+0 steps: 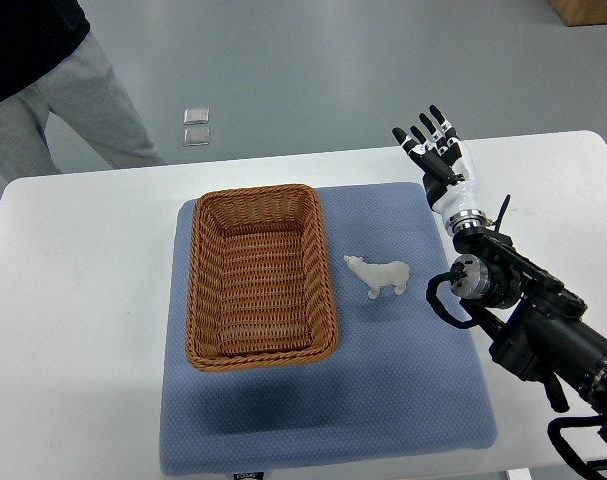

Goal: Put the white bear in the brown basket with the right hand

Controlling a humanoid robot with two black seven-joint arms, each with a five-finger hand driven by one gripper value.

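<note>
White bear [380, 276] standing right of brown basket [260, 276], long axis left-right, head toward basket, right hand [438, 150] spread, empty

Right hand [438, 150] raised, fingers spread, holding nothing.
</note>
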